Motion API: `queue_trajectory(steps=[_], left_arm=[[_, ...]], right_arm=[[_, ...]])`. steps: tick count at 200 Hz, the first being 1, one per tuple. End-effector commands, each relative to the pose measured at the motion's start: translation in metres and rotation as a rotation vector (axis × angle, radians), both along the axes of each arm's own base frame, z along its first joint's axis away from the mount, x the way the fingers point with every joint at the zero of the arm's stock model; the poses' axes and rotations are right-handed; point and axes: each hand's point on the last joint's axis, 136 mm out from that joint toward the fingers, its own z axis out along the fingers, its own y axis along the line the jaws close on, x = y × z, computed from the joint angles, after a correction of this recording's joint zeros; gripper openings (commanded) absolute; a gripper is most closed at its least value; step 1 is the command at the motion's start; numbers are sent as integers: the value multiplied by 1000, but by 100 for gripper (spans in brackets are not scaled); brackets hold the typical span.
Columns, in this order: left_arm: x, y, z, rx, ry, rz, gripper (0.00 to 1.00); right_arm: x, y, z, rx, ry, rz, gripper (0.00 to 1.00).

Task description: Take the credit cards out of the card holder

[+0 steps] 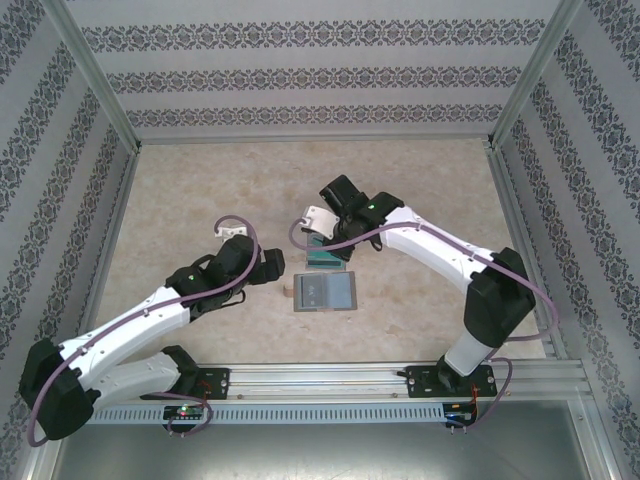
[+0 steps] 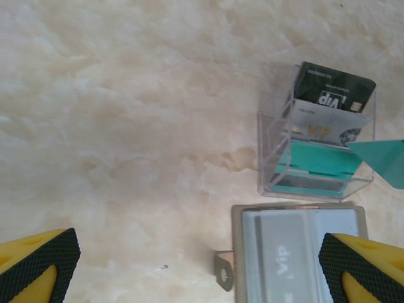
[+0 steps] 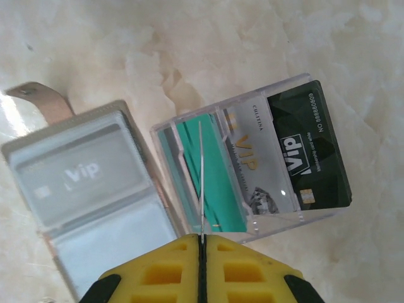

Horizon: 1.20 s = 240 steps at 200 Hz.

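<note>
I have the teal card [image 3: 201, 180] edge-on, pinched between the right gripper [image 3: 201, 243]'s jaws, above the clear tray [image 2: 271, 136] at centre frame. The card holder [image 3: 82, 196] lies open at lower left, a grey card [image 3: 76, 173] inside. My left gripper [image 2: 202, 271], jaws spread wide, is near it.

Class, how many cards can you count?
5: black card, silver card, teal card in the clear box; held card in the right tool; grey card in the card holder. More may be hidden.
</note>
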Motion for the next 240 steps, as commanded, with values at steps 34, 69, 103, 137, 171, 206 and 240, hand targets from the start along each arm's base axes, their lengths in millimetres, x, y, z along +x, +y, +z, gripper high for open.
queue_trajectory(steps=[34,69,103,137,171,206,240], left_arm=[[-5,31,-3,41,-43,101,100],[-8,33,-6,40,-29,107,100],[-10,35,-8,45,-20,112,100],[-12,36,-9,44,-15,116,100],[-13,37,-9,38,-15,115,100],[-13,37,-9,36,-15,118,100],[-12,37,-10,40,-17,118,100]], right_arm=[[18,1,-16,-145,-70,111,0],[12,8,-29,-141,-33,127,0],[10,14,-39,-141,-7,132,0],[8,16,-49,-146,21,134,0],[14,14,-50,-160,4,109,17],[37,4,-45,-185,-73,19,29],[45,2,-33,-144,-103,-65,29]])
